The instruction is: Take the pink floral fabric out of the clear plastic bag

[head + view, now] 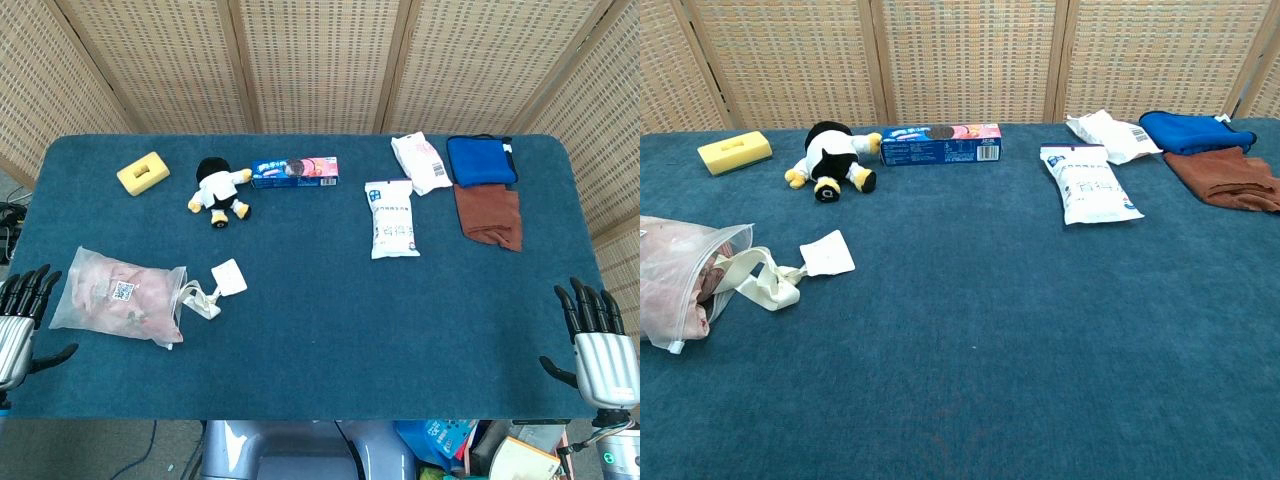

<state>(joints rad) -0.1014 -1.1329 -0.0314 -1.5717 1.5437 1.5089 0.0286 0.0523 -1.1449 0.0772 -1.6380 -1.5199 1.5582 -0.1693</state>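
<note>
The clear plastic bag lies flat at the front left of the blue table, with the pink floral fabric inside it. Its open mouth faces right, where cream straps and a white tag stick out. The chest view shows the bag at the left edge, with the straps spilling from its mouth. My left hand hovers open at the table's left edge, just left of the bag. My right hand hangs open at the front right corner, far from the bag. Neither hand shows in the chest view.
A yellow sponge, a plush toy and a blue biscuit box lie along the back. Two white packets, a blue cloth and a brown cloth sit at the back right.
</note>
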